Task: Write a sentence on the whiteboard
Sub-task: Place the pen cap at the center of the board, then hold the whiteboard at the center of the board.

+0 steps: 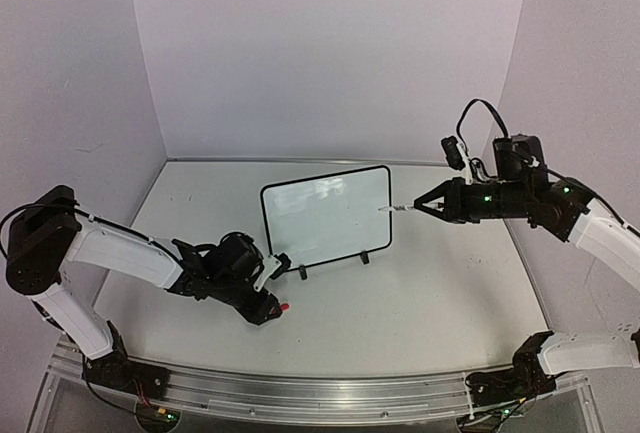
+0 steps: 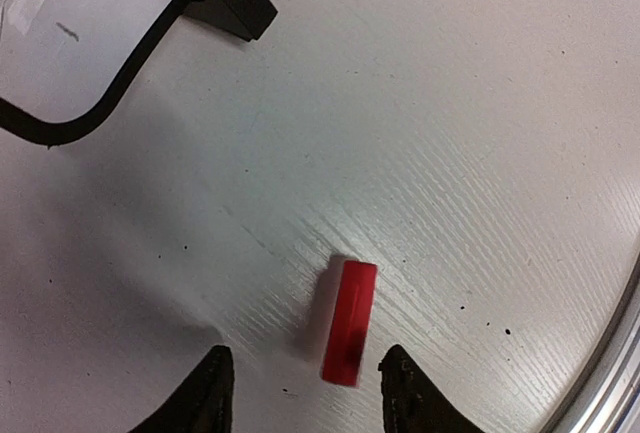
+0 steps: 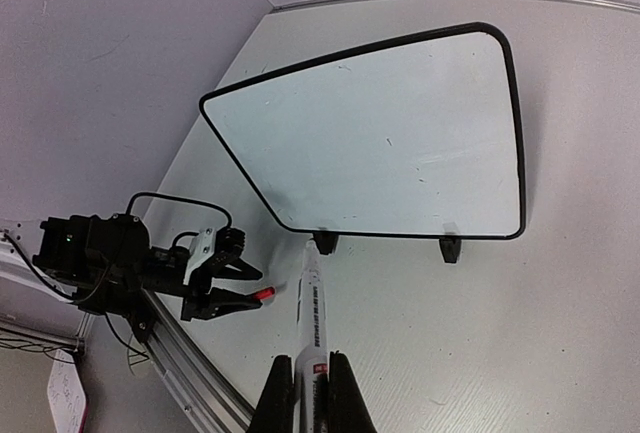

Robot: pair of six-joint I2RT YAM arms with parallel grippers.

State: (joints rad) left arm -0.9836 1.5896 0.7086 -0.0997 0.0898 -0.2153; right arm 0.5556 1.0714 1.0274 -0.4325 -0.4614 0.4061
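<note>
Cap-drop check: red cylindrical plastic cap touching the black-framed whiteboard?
Apart. Left wrist view: bare table lies between the red cylindrical plastic cap and the clip foot of the black-framed whiteboard.

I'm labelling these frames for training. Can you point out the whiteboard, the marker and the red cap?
whiteboard (image 1: 325, 215): top external view, middle of its white face.
marker (image 3: 312, 303): right wrist view, middle of its white barrel.
red cap (image 2: 349, 321): left wrist view, middle of its side.
</note>
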